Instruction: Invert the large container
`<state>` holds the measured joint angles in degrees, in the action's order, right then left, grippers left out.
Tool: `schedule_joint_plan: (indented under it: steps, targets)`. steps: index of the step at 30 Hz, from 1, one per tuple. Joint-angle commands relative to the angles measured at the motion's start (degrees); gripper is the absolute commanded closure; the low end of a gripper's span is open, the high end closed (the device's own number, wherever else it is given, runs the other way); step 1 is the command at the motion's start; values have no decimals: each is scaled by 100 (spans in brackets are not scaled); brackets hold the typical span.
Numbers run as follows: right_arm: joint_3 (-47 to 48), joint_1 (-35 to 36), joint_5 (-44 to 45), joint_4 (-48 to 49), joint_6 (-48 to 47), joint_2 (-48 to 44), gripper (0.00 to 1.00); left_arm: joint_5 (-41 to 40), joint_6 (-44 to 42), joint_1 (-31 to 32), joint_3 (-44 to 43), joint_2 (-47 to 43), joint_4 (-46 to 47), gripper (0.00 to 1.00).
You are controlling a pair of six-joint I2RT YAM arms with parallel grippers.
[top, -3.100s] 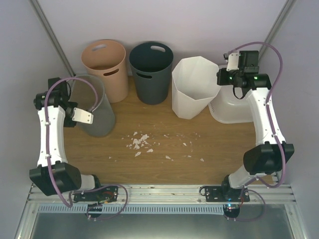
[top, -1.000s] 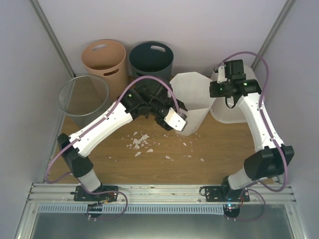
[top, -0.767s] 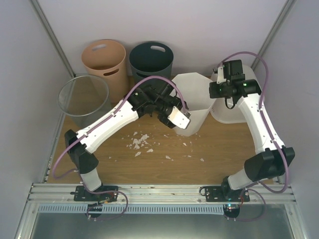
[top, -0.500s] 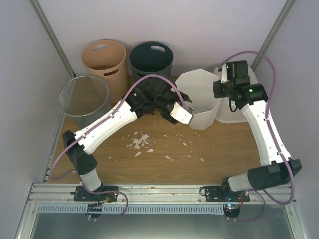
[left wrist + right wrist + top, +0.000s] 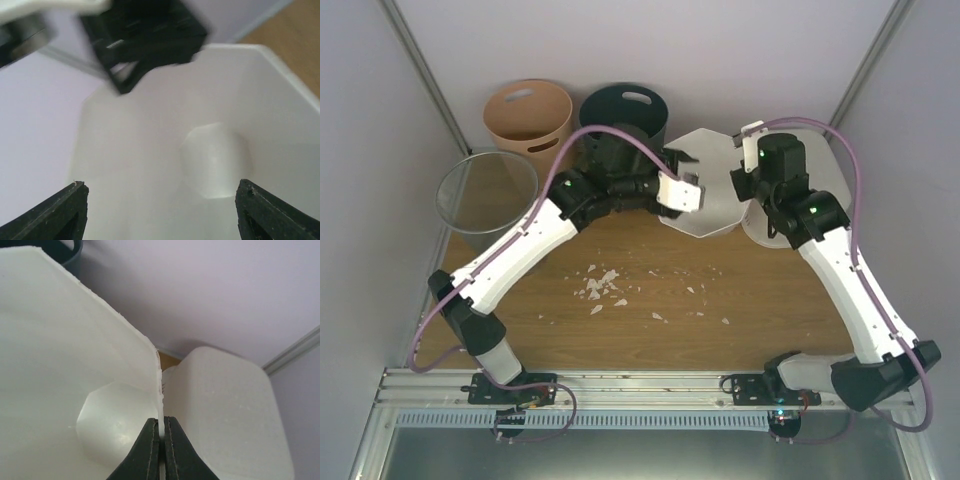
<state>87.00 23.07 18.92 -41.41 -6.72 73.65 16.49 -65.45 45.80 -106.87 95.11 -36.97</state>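
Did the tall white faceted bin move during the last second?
Yes. The white faceted bin has drawn back toward the far side, farther from the paper scraps, and it has tilted.

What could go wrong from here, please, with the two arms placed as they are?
The right gripper pinches only the thin rim of the tipped faceted bin, which might slip free and fall. Another white bin sits close beside that bin, ungripped, so swinging the bin may knock it. The open left gripper hangs at the bin's mouth near the right gripper; they could collide.
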Motion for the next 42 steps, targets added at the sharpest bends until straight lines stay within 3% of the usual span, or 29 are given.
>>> schedule_joint_plan:
  steps: [1, 7, 16, 28, 29, 32, 35, 40, 41, 42]
  targets:
    - [-41, 137, 605, 930, -330, -275, 99, -108, 886, -424, -434, -280, 1131, 20]
    - [-349, 437, 853, 1242, -416, -566, 99, -1030, 816, -473, -39, -278, 1840, 19]
    - [-989, 1120, 1590, 1902, -794, -1028, 99, -1322, 1503, -555, -376, 291, 1157, 46]
    - [-1458, 1783, 2177, 2516, -1181, -1273, 99, -1372, 1896, -697, -968, 846, 415, 52]
    - [-1452, 1833, 2191, 2530, -1194, -1274, 99, -1380, 1893, -703, -989, 877, 378, 57]
    - [-1483, 1955, 2280, 2532, -1266, -1276, 99, -1366, 1918, -721, -994, 916, 372, 85]
    - [-1510, 2016, 2288, 2473, -1255, -1293, 99, -1354, 1942, -730, -993, 914, 422, 87]
    - [-1456, 2026, 2105, 2270, -1118, -1413, 99, -1328, 1940, -727, -970, 923, 414, 100]
    - [-1391, 2024, 2032, 2136, -1041, -1422, 98, -1330, 1933, -722, -941, 917, 423, 100]
    - [-1329, 2026, 1967, 2008, -955, -1435, 90, -1347, 1931, -722, -888, 902, 476, 100]
